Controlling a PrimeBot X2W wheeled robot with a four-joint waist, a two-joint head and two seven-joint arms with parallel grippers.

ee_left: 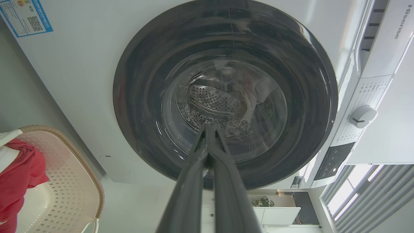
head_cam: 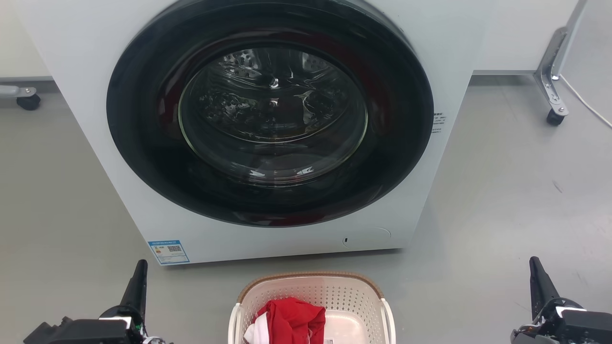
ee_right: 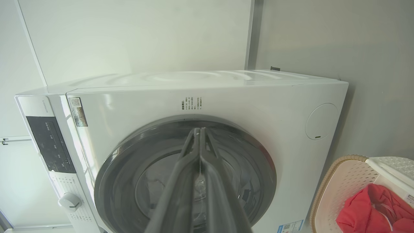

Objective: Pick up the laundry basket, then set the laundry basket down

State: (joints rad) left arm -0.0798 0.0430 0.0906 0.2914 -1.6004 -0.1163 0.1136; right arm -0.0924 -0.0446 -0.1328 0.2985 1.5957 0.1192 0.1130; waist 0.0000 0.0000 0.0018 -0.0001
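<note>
On the floor (head_cam: 502, 191), near the washing machine's (head_cam: 86, 95) front: laundry basket (head_cam: 334, 294) with red cloth (head_cam: 291, 320) inside. Left gripper (ee_left: 208, 128) and right gripper (ee_right: 199, 131) fingers pressed together, empty, apart from it.

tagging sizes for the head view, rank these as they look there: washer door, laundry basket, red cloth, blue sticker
1. washer door, by far the largest
2. laundry basket, though the bottom edge of the view cuts it off
3. red cloth, lying inside the basket
4. blue sticker, the smallest
</note>
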